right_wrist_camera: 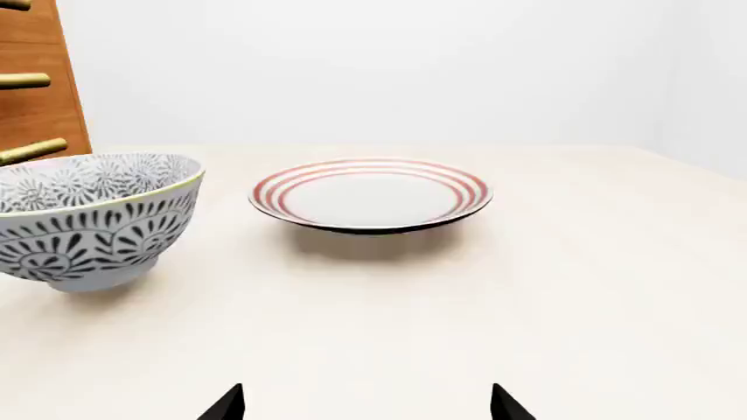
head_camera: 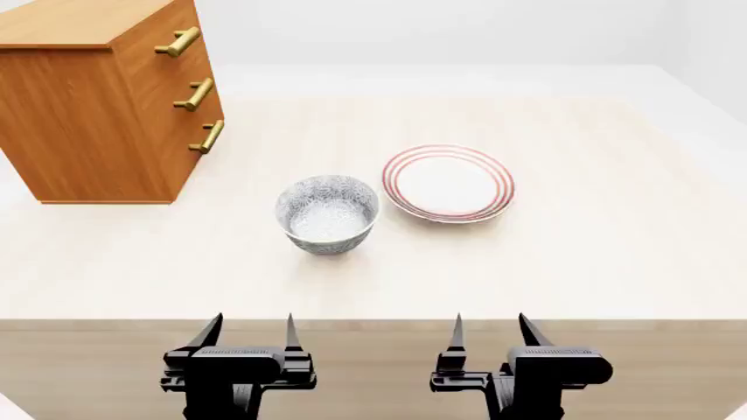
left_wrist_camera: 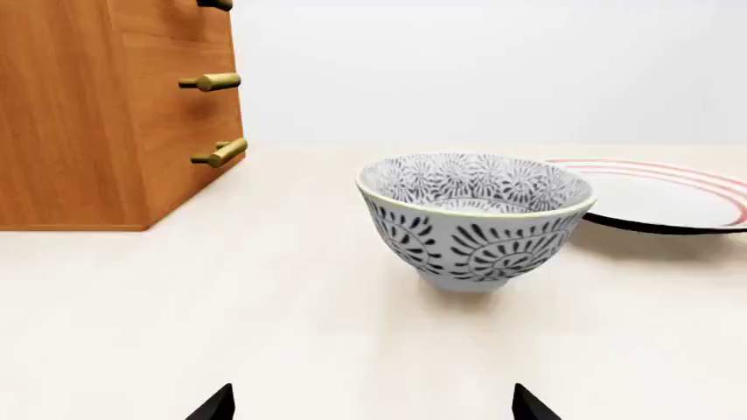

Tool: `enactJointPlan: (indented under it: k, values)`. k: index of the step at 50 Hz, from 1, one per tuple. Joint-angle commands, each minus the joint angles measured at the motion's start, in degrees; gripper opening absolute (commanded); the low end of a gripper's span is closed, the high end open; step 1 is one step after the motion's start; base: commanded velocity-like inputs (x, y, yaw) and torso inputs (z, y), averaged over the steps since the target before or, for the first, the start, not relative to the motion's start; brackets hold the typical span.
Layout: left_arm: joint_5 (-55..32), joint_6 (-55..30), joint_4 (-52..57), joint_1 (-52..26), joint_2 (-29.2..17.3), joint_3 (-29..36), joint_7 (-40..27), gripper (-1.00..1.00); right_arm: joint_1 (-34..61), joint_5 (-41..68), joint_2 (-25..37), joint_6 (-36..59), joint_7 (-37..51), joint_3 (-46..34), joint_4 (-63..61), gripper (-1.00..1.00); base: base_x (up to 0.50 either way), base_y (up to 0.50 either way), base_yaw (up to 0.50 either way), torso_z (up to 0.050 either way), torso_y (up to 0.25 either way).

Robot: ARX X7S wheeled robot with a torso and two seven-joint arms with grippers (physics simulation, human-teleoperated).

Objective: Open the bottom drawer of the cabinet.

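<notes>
- Head view: I see my left gripper (head_camera: 248,337) and right gripper (head_camera: 489,336) both parked at the near edge of the pale cream bench (head_camera: 607,254), each with its two black fingers spread wide and nothing between them.
- Ahead of the left gripper and off to its left stands the boxy orange-brown wood-grain cabinet (head_camera: 87,122) with three stacked drawers; the bottom drawer (head_camera: 196,153) is the lowest, flush with the cabinet front, its short brass bar handle (head_camera: 209,136) well apart from both grippers.
- Just ahead of the left gripper, slightly to its right, sits the grey-white bowl with a dark spiral pattern (head_camera: 328,213); beyond the right gripper lies the white round plate with red rings (head_camera: 449,183), just beside the bowl but not touching it.
- Left wrist view: I see only the two black fingertips (left_wrist_camera: 215,404) of the left gripper, set wide apart and empty. The patterned bowl stands directly ahead of it, the plate behind the bowl to its right, and the cabinet ahead to the left with the bottom drawer's handle lowest of the brass bars.
- Right wrist view: the right gripper's fingertips (right_wrist_camera: 502,404) are likewise wide and empty. The plate lies straight ahead, the bowl ahead to the left, and a strip of the cabinet shows farther left.
</notes>
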Motion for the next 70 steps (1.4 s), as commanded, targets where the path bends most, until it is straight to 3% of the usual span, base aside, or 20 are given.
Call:
enactJointPlan:
  k: [1,29,31,36,40,70]
  values:
    - [-0.5,1.3,-0.9,-0.1,-0.8,0.8,-1.8,1.0,0.6,-0.6,1.0,0.1,2.2,-1.2,1.4,1.0,0.0,0.0,0.0,0.0,0.0]
    - [-3.9,1.1,-1.4,-0.3,-4.4,4.0,-5.6,1.0,-0.2,2.9,4.2,-2.3,5.9,-4.9,0.5,1.0,0.0,0.25,0.0,0.0,0.0]
    - [-4.1,-0.9,0.0,-0.5,-4.6,4.1,-5.8,1.0,-0.2,2.8,4.4,-1.0,6.4,-5.0,-0.4,1.0,0.0,0.0,0.0,0.0,0.0]
    - [-7.0,-22.2,19.0,-3.8,-6.5,3.5,-6.9,1.0,3.1,5.2,7.3,19.8,5.2,-4.8,-19.2,1.0,0.0,0.0,0.0,0.0,0.0]
    - [-7.4,-29.3,26.2,-6.9,-8.0,3.7,-7.5,1.0,5.2,5.8,8.0,26.5,6.6,-3.6,-27.2,1.0,0.0,0.0,0.0,0.0,0.0]
    - [-8.0,-24.1,20.1,-6.5,-8.9,5.4,-8.1,1.0,4.0,7.5,9.4,22.7,6.6,-4.7,-24.4,1.0,0.49,0.0,0.0,0.0,0.0]
